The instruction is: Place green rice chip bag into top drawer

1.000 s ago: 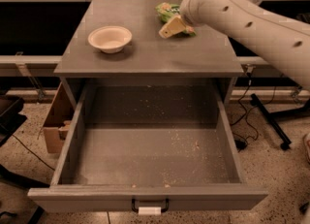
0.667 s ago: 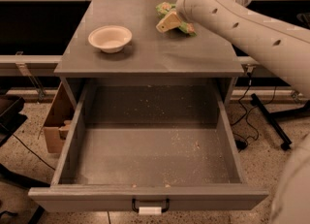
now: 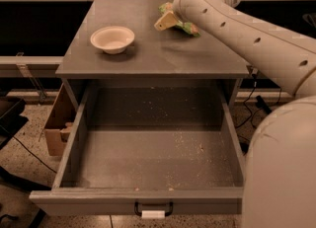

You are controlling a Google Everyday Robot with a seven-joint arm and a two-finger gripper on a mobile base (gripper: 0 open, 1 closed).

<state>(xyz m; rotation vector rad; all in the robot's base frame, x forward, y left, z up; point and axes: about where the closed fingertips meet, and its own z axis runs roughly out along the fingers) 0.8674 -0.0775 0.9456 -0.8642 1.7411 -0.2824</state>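
And there was the white, hole-dotted robot arm (image 3: 256,34), reaching in from the right across the flat grey cabinet top (image 3: 148,57). At its end, the tan-tipped gripper (image 3: 167,21) was above the back right of that top, over the crinkly light-green rice chip bag (image 3: 189,27). The arm hid most of the gripper, so whether it was open or closed could not be told, though it was not closed on the bag. The bag lay on the cabinet top, with green showing on either side of the tan tip (only its edges peeked out from under the arm).

Over to the left on the same surface sat the round white bowl (image 3: 112,39), upright and well apart from the bag.

Below, the wide grey top drawer (image 3: 98,200) stood pulled fully out towards the camera. Pale crumbs (image 3: 200,148) speckled its floor, and nothing else lay inside. A small dark metal handle (image 3: 153,207) sat in the middle of the front panel, with a white tag (image 3: 153,214) just under it.

A brown cardboard box (image 3: 55,123) stood on the floor beside the drawer's left wall, and the robot's rounded white body (image 3: 281,172) filled the lower right corner.
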